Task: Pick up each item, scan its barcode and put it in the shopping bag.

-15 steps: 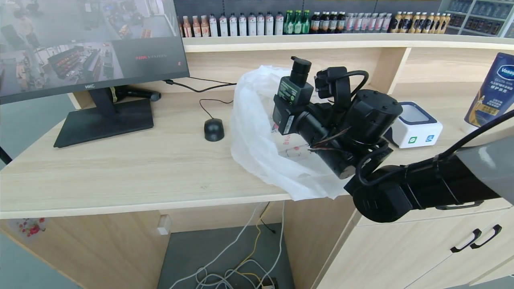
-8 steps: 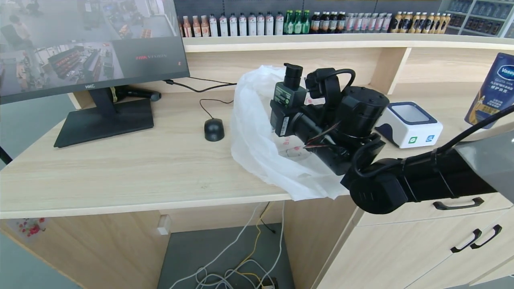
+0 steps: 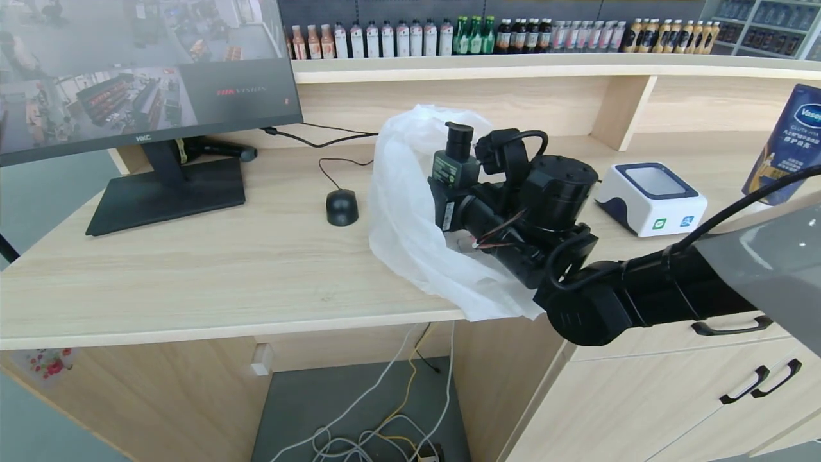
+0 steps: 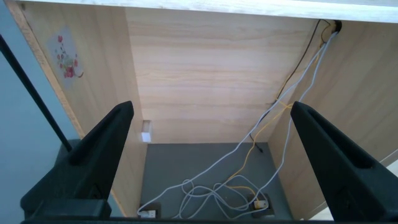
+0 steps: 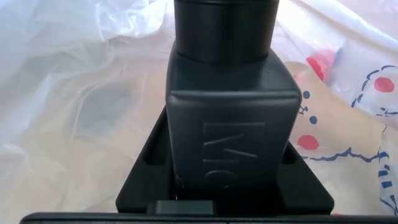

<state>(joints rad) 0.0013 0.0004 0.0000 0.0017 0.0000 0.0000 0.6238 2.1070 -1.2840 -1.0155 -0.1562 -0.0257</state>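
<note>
Right gripper (image 3: 457, 192) clenched on a dark bottle (image 3: 457, 160), fingers pressed to both sides of its square body. The bottle was roughly upright, black cap up, green label facing the counter's left end. It was held at the mouth of the white shopping bag (image 3: 410, 212), with bag plastic behind and on both sides of it in the right wrist view. Could not tell whether the bottle's base touched the bag.

The bag sat on the wooden counter (image 3: 224, 269), right of its middle and by the front edge, with its lower corner hanging over that edge. A pale item with red and blue print (image 5: 348, 124) lay inside the bag, just beside the bottle.

Left gripper (image 4: 211, 109) was below the counter top. Its fingers (image 4: 102, 149) were spread wide and held nothing, facing the knee space where loose cables (image 4: 249, 180) ran down to the floor.

A white box scanner (image 3: 651, 196) stood toward the counter's right end, near the bag but apart from it. A black mouse (image 3: 341, 206) was just left of the bag. A monitor (image 3: 128, 64) stood at the back left corner. A blue lotion bottle (image 3: 786, 147) was at the far right edge. A row of drink bottles (image 3: 487, 35) lined the shelf behind the counter.
</note>
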